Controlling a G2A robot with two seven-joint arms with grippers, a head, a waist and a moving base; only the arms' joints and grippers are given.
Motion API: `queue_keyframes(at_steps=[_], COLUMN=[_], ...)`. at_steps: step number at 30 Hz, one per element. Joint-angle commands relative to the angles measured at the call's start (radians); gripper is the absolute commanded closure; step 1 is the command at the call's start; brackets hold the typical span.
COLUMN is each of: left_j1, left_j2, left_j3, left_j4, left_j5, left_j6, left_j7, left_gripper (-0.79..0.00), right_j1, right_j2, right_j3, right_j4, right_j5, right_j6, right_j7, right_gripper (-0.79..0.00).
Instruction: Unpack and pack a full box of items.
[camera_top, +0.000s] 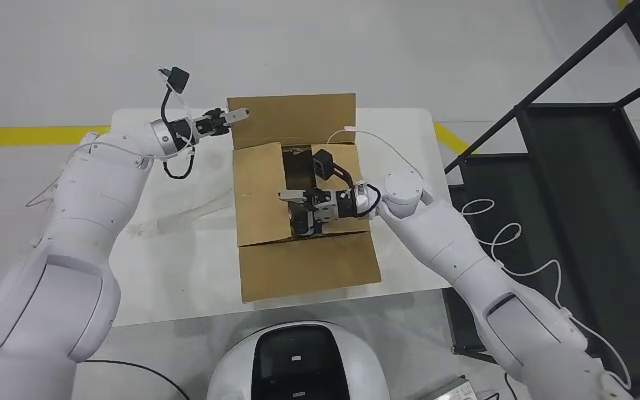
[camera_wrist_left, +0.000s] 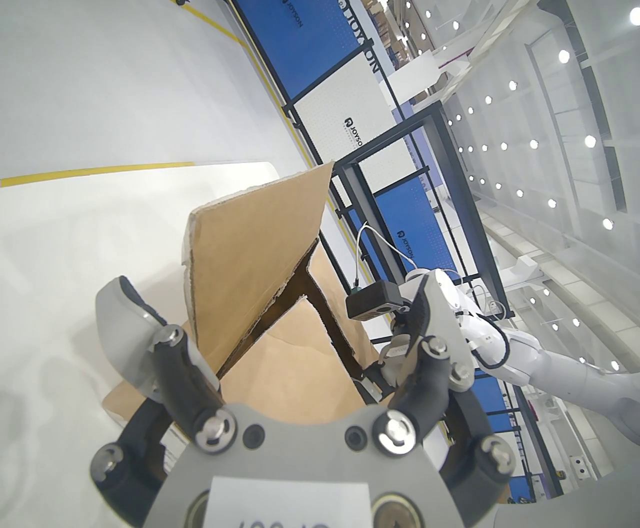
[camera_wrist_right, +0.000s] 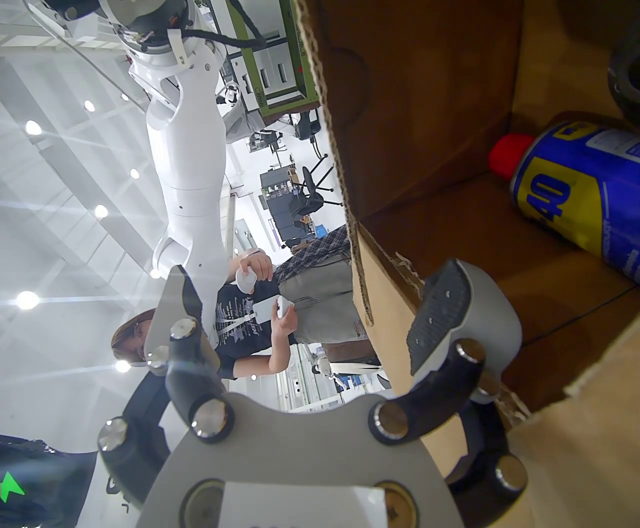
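Observation:
A brown cardboard box (camera_top: 300, 255) stands in the middle of the white table (camera_top: 170, 270) with its far and near flaps folded out. My left gripper (camera_top: 235, 116) is at the far left corner of the far flap (camera_top: 290, 118). In the left wrist view that gripper (camera_wrist_left: 272, 300) is open, and the flap's corner (camera_wrist_left: 250, 245) rises between its fingers. My right gripper (camera_top: 292, 197) hovers over the box opening. It is open (camera_wrist_right: 310, 290) and straddles a cardboard wall edge (camera_wrist_right: 362, 285). A blue and yellow spray can (camera_wrist_right: 575, 195) with a red cap lies inside the box.
A black metal frame (camera_top: 560, 170) stands just off the table's right side. A white cable (camera_top: 395, 150) runs from the right wrist over the far right of the table. A dark round object (camera_wrist_right: 625, 75) lies in the box beyond the can. Bare tabletop lies left of the box.

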Motion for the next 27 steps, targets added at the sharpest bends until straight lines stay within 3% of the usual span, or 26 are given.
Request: queue_keyframes(at_steps=[1, 9, 16, 27], left_j1=[0.0, 0.0, -0.009, -0.009], left_j2=[0.0, 0.0, -0.021, -0.021], left_j3=[0.0, 0.0, 0.006, 0.006], left_j4=[0.0, 0.0, 0.015, 0.015], left_j5=[-0.001, -0.001, 0.02, 0.02], left_j6=[0.0, 0.0, -0.068, -0.068], left_j7=[-0.001, -0.001, 0.031, 0.031], left_gripper=[-0.785, -0.785, -0.785, -0.785], right_j1=[0.0, 0.0, 0.002, -0.093], right_j2=[0.0, 0.0, 0.001, 0.062], right_j3=[0.0, 0.0, 0.029, 0.195], right_j4=[0.0, 0.0, 0.0, -0.143], right_j5=[0.0, 0.0, 0.024, 0.011], right_j6=[0.0, 0.0, -0.014, 0.001], right_j7=[0.0, 0.0, 0.026, 0.097], right_gripper=[-0.785, -0.785, -0.785, -0.785])
